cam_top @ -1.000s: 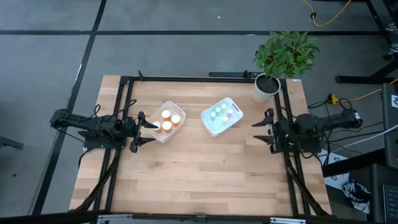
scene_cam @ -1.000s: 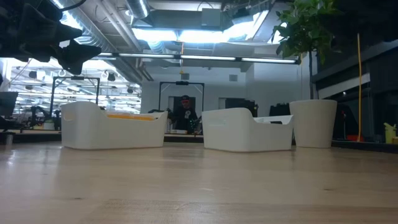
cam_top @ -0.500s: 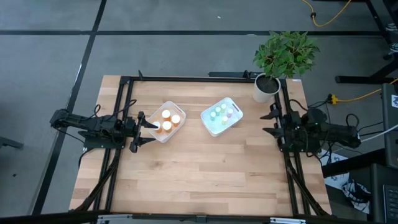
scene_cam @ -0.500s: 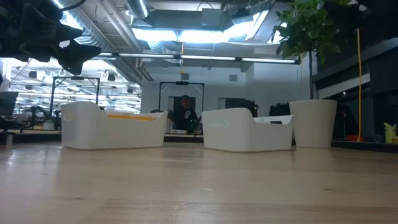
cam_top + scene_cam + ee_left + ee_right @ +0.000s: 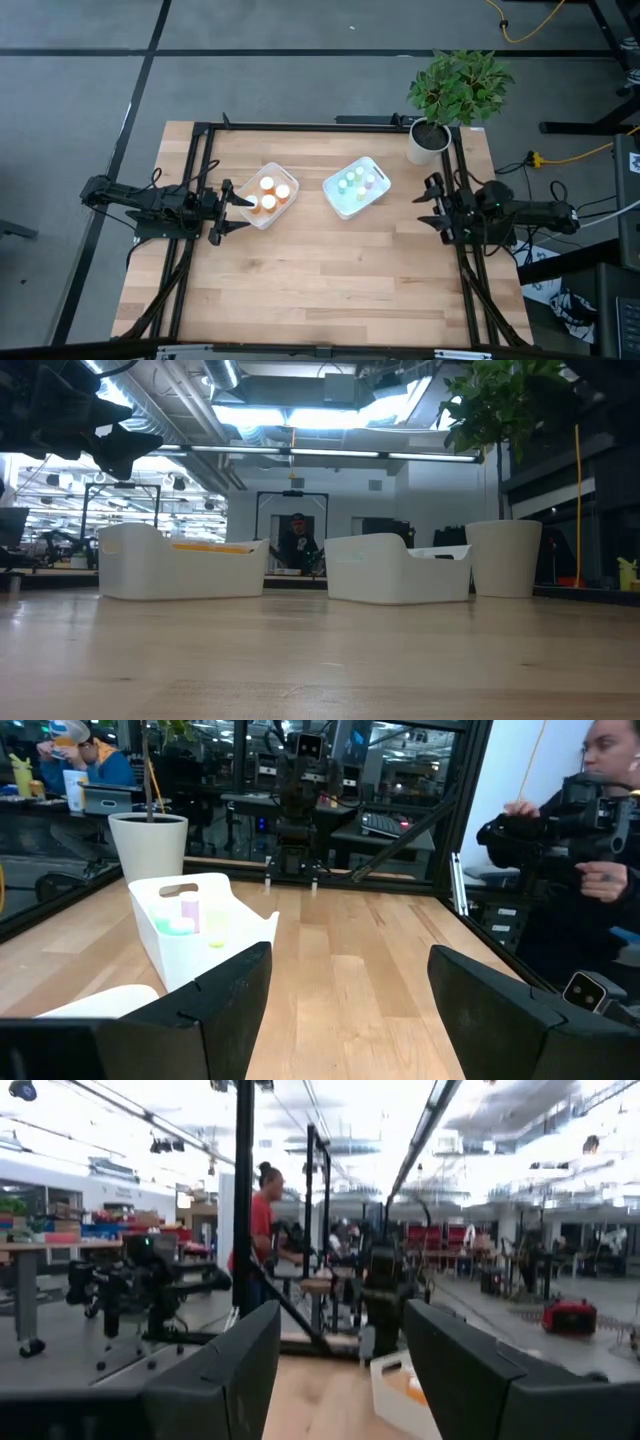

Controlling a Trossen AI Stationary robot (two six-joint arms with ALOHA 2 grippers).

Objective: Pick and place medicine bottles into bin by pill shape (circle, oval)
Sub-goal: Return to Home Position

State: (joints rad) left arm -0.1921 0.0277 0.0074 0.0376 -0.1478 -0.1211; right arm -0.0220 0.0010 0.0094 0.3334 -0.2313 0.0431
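I see the left gripper [image 5: 224,210] centre-left, jaws spread, beside the left bin [image 5: 293,185] of orange bottles [image 5: 268,193]. The right gripper [image 5: 430,208] (jaws spread too) sits centre-right, apart from the right bin [image 5: 330,190] of pastel bottles [image 5: 355,181].

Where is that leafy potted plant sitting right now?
In the high view, the potted plant stands at the table's far right corner, beside the right white bin and near the right gripper.

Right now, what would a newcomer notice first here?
Two white bins sit mid-table: the left bin holds orange bottles, and the right bin holds pastel bottles. A leafy plant stands at the far right corner. The left tool and right tool sit open at the table's sides.
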